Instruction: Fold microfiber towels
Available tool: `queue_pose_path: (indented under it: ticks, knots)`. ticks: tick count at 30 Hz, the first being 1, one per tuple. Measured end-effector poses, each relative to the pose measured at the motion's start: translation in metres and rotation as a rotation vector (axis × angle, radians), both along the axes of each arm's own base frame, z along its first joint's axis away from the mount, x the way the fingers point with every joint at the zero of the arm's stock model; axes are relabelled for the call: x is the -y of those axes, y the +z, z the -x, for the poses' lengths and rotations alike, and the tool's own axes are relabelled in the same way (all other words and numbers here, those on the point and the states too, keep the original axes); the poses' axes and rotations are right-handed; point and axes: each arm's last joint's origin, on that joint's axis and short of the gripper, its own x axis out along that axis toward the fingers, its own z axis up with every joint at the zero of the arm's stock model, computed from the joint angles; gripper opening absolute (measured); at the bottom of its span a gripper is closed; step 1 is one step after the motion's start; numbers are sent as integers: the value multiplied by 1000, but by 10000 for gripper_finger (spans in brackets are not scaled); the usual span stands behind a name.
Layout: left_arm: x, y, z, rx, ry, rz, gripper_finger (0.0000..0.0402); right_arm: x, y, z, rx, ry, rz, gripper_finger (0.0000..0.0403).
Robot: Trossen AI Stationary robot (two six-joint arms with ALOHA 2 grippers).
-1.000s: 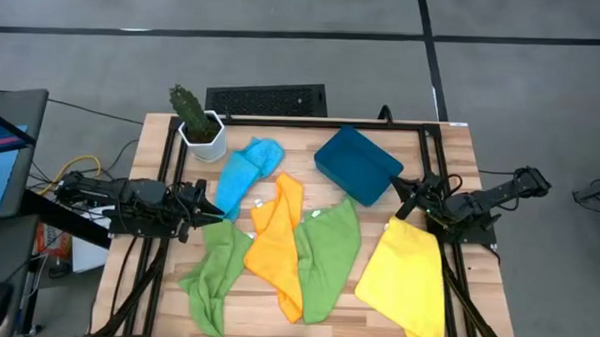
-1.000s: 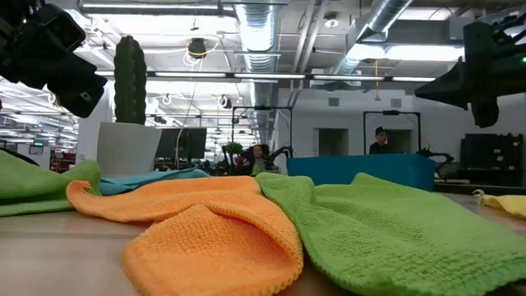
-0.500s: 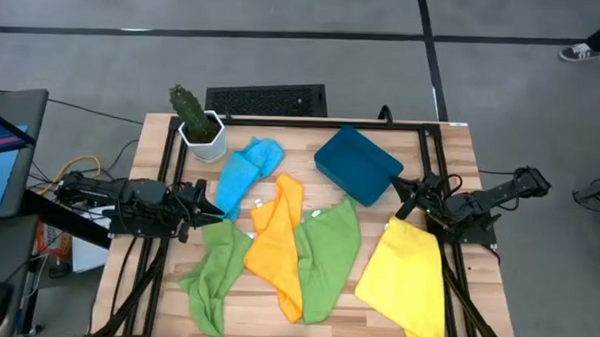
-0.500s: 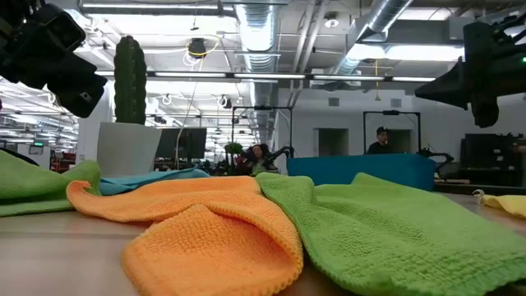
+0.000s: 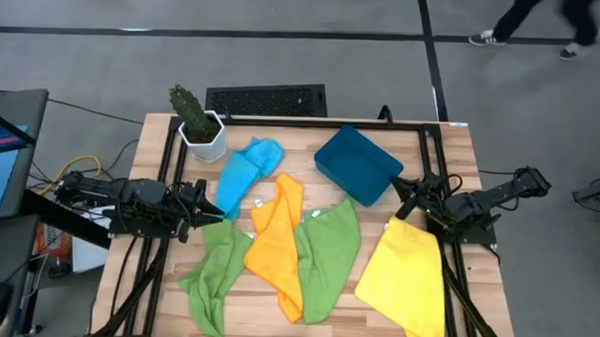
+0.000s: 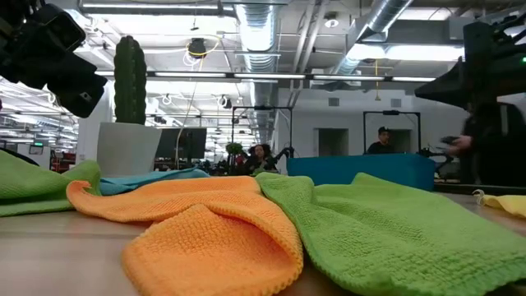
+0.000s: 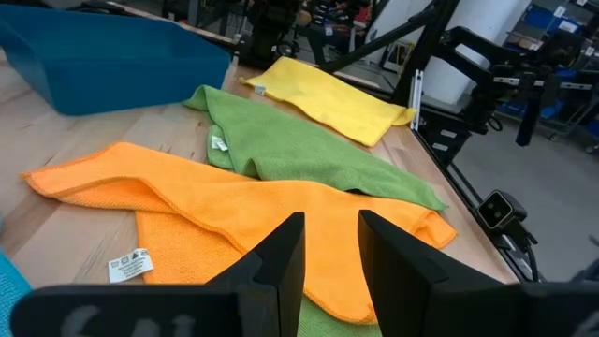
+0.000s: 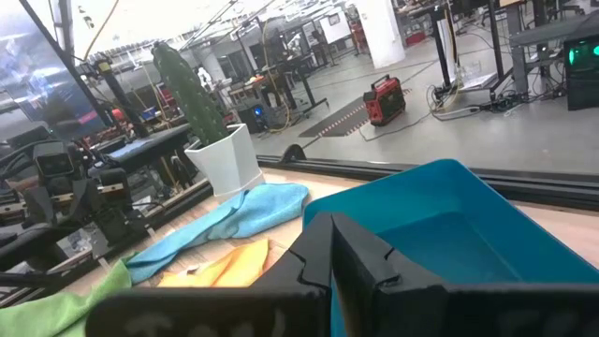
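Raised at opposite table edges, left end effector (image 5: 201,207) slightly parted, right end effector (image 5: 407,195) closed, both empty.

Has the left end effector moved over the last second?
No. In the high view the left end effector sits at the same spot beside the light blue microfiber towel, below the potted cactus.

Both arms are dark, jointed and cable-strung; the left gripper (image 7: 329,257) and right gripper (image 8: 330,245) have flat matte-black fingers.
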Motion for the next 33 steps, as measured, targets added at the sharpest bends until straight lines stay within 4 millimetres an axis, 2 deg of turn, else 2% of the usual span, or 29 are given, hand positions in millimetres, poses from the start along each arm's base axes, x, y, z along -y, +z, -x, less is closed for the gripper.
queue_pose_path:
  ticks: [30, 33]
  knots:
    - [0, 0, 0, 1, 0, 0, 93, 0, 0, 0, -1, 0, 1, 33]
    - [0, 1, 0, 20, 7, -47, 93, 0, 0, 0, -3, -1, 5, 33]
